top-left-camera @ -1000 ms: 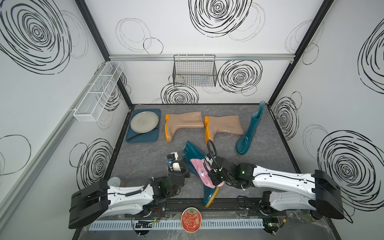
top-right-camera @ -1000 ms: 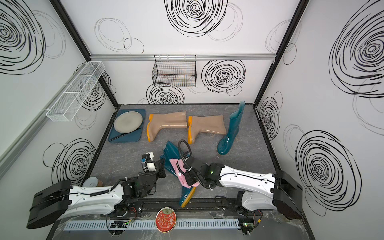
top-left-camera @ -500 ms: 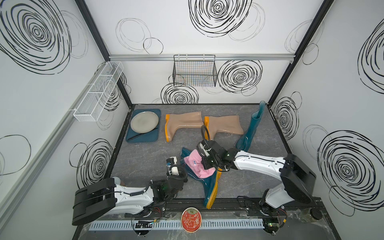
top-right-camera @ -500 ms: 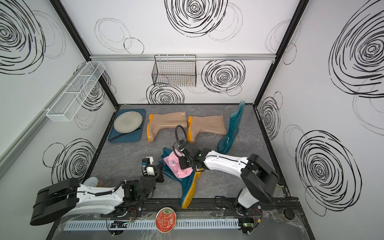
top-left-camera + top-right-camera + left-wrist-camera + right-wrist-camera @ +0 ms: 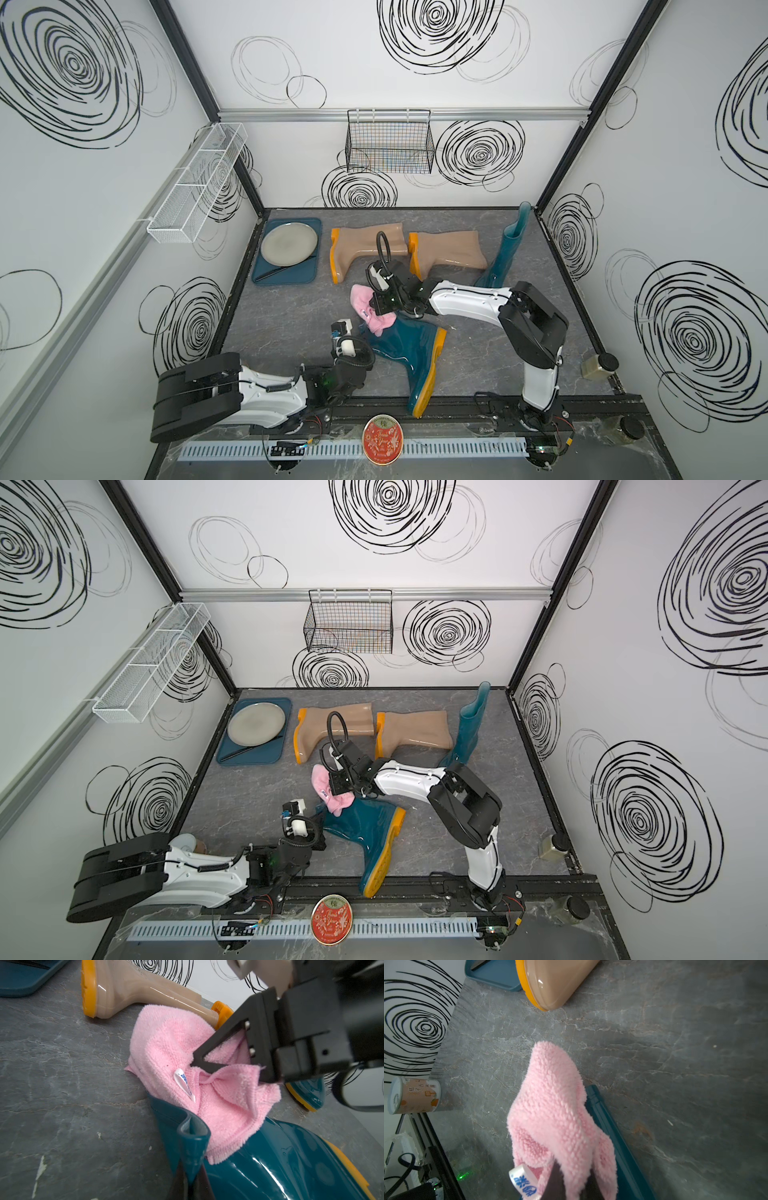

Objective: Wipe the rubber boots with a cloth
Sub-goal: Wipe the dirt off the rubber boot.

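Wiping teal boot at its cuff: slip risk.
Pink cloth is draping half onto the surface; right end effector is clenching it, left end effector is pinching the glossy cuff, likely slipping free under a stroke.

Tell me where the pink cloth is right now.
In both top views, the cloth sits mid-table, pinched by the right gripper, draped over the shaft end of the lying teal boot.
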